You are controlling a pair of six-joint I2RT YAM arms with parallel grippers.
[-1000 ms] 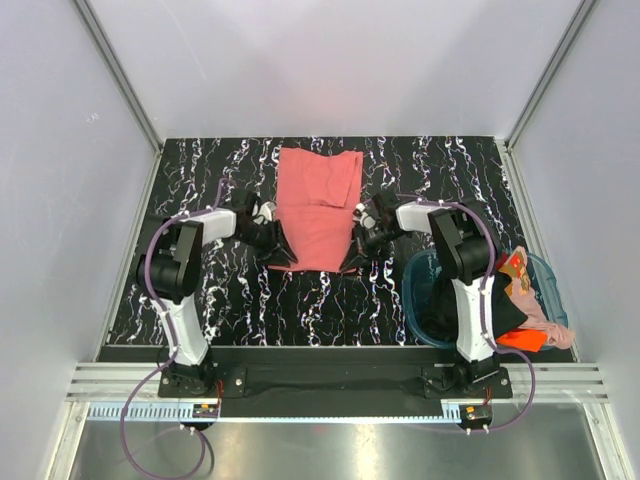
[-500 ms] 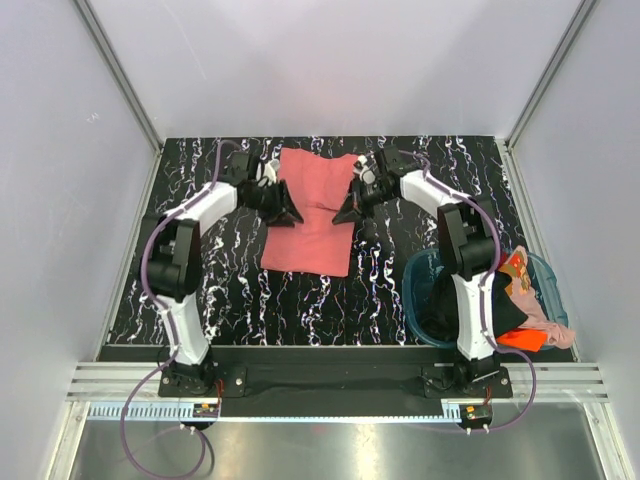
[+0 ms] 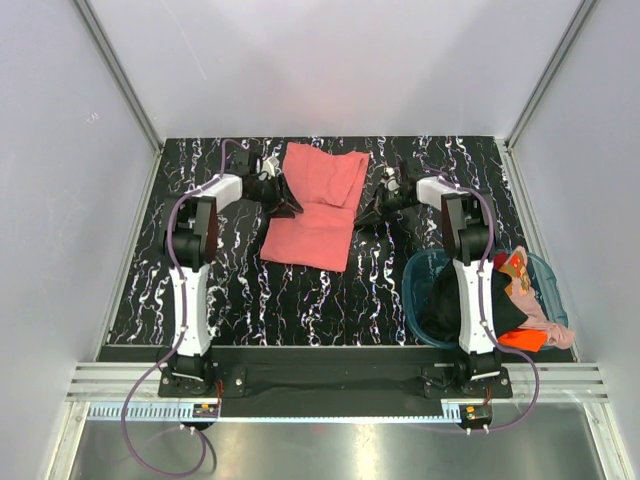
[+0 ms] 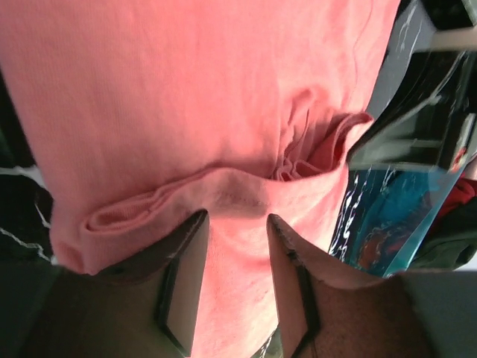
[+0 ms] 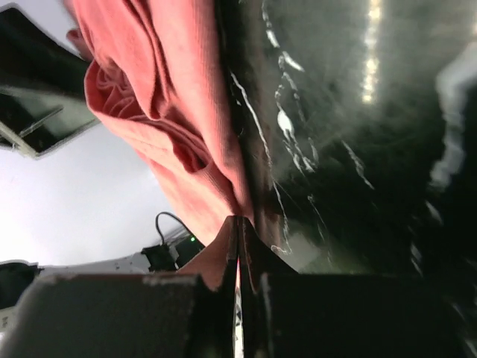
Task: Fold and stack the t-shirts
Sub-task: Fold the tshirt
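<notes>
A black, white-veined table (image 3: 250, 300) sits between pale walls (image 3: 330, 70). The left gripper (image 4: 236, 222) stands about half open with nothing between its jaws, its tips just short of a rolled fold in the salmon-red t-shirt (image 3: 315, 215). The right gripper (image 5: 238, 221) is pressed fully together at the shirt's opposite edge. Cloth reaches its tips, but I cannot tell whether any hem is nipped. The shirt lies partly folded on the table, beyond and left of the teal basket (image 3: 410, 295), apart from it. Inside that basket are a black t-shirt (image 3: 437, 310), an orange t-shirt (image 3: 520, 340) and a pale pink t-shirt (image 3: 545, 315). The salmon shirt looks light, limp and prone to bunching, so I judge it best pinched at 2 corners or along the doubled fold.
</notes>
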